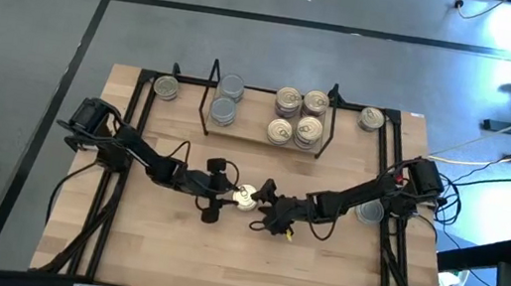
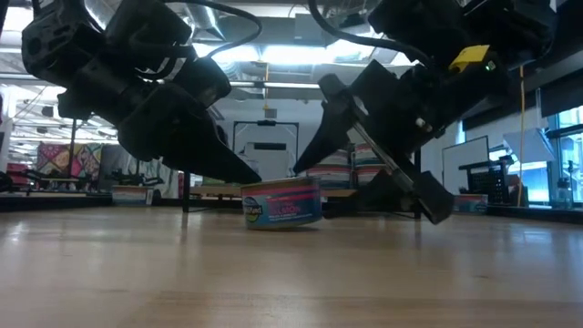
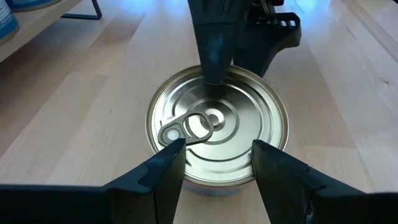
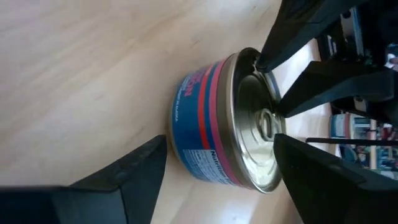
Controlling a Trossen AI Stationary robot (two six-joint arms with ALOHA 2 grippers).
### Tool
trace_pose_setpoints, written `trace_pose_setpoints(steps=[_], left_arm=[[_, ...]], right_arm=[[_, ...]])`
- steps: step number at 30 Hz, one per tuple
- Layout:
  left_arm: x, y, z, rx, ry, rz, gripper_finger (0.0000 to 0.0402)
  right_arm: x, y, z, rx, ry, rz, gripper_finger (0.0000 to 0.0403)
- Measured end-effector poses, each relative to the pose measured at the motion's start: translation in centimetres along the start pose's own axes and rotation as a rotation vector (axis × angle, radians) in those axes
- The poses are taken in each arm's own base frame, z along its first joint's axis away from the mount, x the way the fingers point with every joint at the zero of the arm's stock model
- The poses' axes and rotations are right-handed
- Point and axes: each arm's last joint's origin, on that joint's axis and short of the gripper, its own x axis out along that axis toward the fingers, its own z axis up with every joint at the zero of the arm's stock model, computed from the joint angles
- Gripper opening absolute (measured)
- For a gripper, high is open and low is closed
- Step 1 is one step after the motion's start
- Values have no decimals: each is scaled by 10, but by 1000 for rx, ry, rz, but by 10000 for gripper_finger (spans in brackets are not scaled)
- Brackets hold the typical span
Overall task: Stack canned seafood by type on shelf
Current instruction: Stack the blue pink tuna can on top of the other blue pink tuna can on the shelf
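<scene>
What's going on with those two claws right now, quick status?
Left gripper and right gripper open, flanking one silver-lidded tin mid-table. Tin upright, ungripped. Shelf behind, partly stacked. Nothing between.

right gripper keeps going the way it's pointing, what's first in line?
Probably the tin on the table: it sits just ahead of the right gripper, between its open jaws. The left gripper is right behind it on the far side, fingertips just at the tin's edge, so that's next. Depth is hard to judge.

Wooden table (image 1: pixel 170 251) on grey floor (image 1: pixel 31 31) crossed by dark lines. Cables (image 1: pixel 491 176) trail right. Monitors and desks blurred beyond.
</scene>
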Motion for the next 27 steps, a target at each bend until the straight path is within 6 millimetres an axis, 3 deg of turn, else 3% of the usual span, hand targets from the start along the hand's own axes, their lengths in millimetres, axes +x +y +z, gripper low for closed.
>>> trace_pose_setpoints(steps=[15, 27], left_arm=[[0, -1, 0, 5, 0, -1, 184], [-1, -2, -1, 12, 0, -4, 184]], right_arm=[[0, 0, 0, -186, 14, -5, 294], [4, 3, 0, -194, -12, 1, 294]])
